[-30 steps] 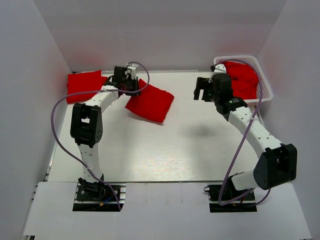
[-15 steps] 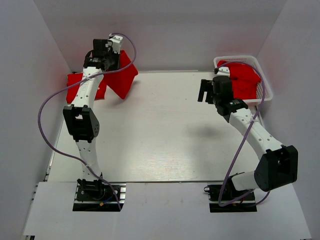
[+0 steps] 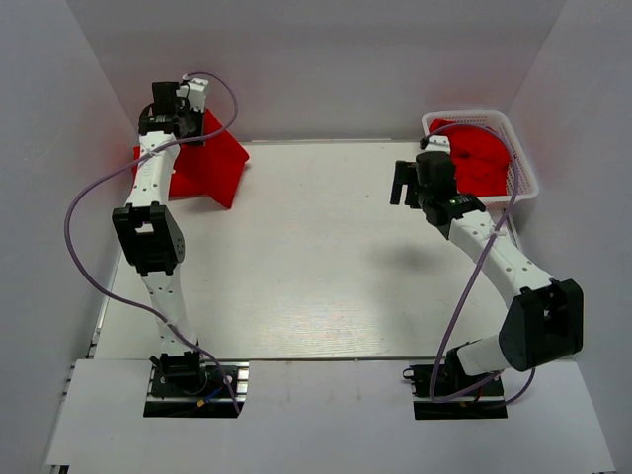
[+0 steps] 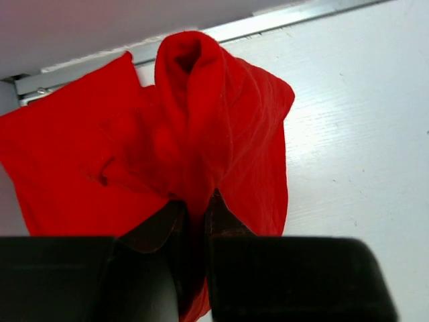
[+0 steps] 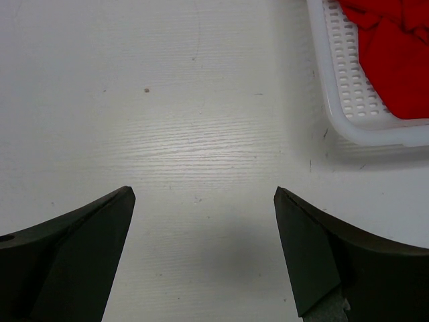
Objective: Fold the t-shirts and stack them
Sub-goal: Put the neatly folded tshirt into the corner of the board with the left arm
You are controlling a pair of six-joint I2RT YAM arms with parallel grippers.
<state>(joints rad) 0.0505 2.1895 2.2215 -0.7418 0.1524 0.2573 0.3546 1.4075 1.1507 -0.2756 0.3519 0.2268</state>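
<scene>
Top view, left gripper (image 3: 170, 111): up high over the far left corner of the table (image 3: 316, 267), arm stretched right out, clamped on red cloth.
Top view, hanging t-shirt (image 3: 212, 166): there it is, dangling from that gripper in a loose folded sheet, its lower edge down near the tabletop by the back wall.
Top view, flat t-shirt (image 3: 141, 158): lying in the far left corner, mostly hidden behind the arm and the hanging one.
Top view, right gripper (image 3: 400, 184): hovering above the table just left of the basket (image 3: 530, 186), nothing in it.
Top view, t-shirts in the basket (image 3: 482, 158): a crumpled red heap filling the white lattice basket at the far right.
Left wrist, left gripper (image 4: 194, 209): fingers pinched together on a bunched ridge of red fabric, cloth squeezed between them.
Left wrist, hanging t-shirt (image 4: 224, 127): falls away from the fingers in a rolled fold, over the flat one's right side; whether it touches, I cannot tell.
Left wrist, flat t-shirt (image 4: 57, 157): spread smooth against the table's back edge.
Right wrist, right gripper (image 5: 203, 193): fingers wide apart, bare white table (image 5: 167, 100) between them.
Right wrist, basket (image 5: 348, 100): off to the upper right, its corner in view, well apart from the fingers.
Right wrist, t-shirts in the basket (image 5: 395, 54): rumpled red, inside the lattice wall.
</scene>
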